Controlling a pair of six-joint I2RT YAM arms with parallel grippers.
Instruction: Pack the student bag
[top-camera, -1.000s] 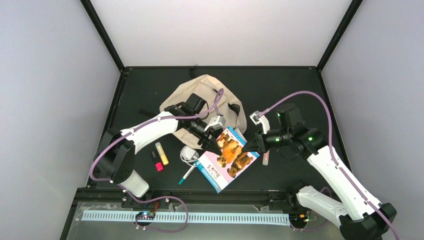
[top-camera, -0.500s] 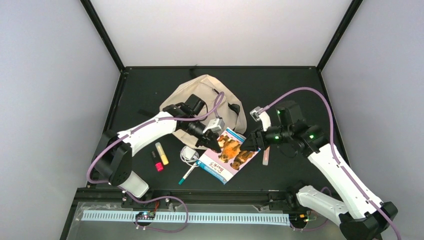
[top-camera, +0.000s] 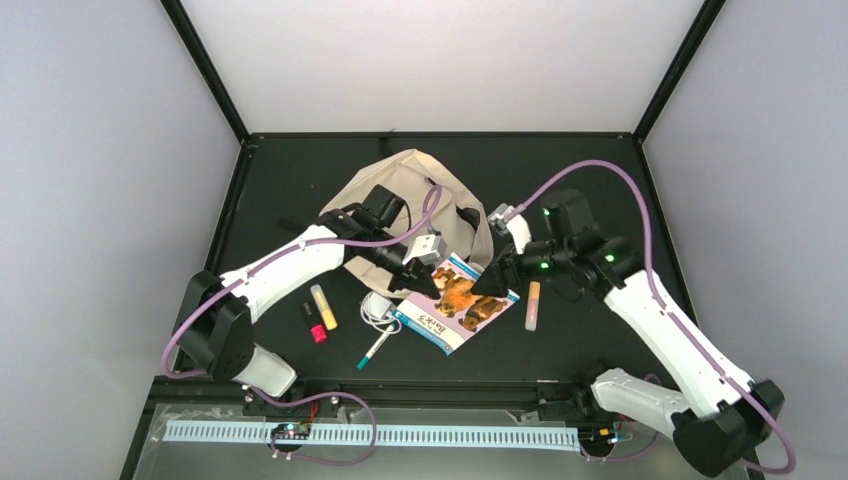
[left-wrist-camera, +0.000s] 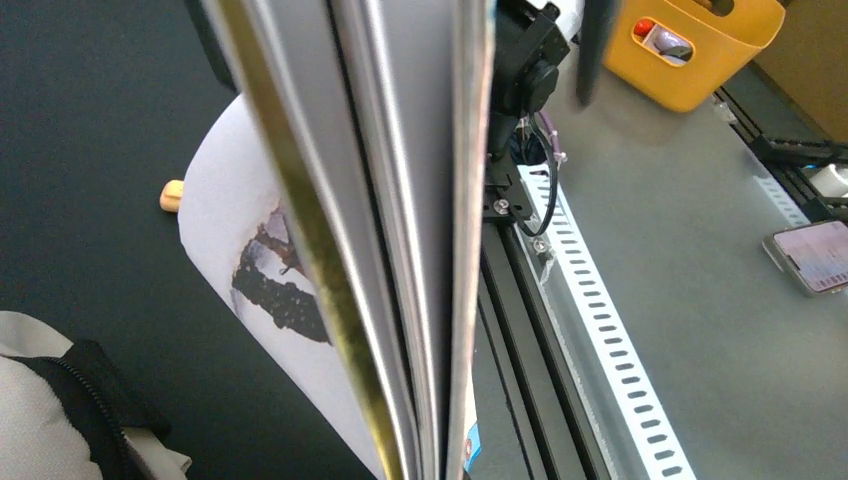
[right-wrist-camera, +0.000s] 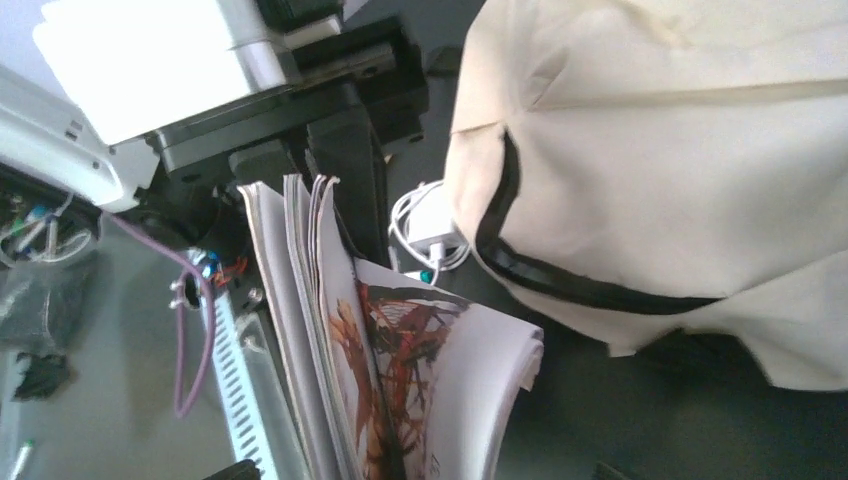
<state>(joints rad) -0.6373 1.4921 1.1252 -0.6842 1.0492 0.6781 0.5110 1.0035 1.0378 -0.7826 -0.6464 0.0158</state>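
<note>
One book (top-camera: 455, 305) pinched in the left claw (top-camera: 428, 283) beside one student bag (top-camera: 400, 185); right claw (top-camera: 487, 283) wide open.

Dog-cover book (top-camera: 457, 303) tilted, pages fanned; nearby white charger (top-camera: 377, 307), teal pen (top-camera: 374, 349), yellow highlighter (top-camera: 323, 306), red marker (top-camera: 313, 323), orange tube (top-camera: 532, 305).

Left wrist cam is blocked down the middle by blurry page edges of the thin lavender picture book (left-wrist-camera: 400, 250), so the fingers of the left gripper (top-camera: 424, 282) don't show there. The cream fabric backpack (right-wrist-camera: 680, 150) runs off the right wrist frame.
</note>
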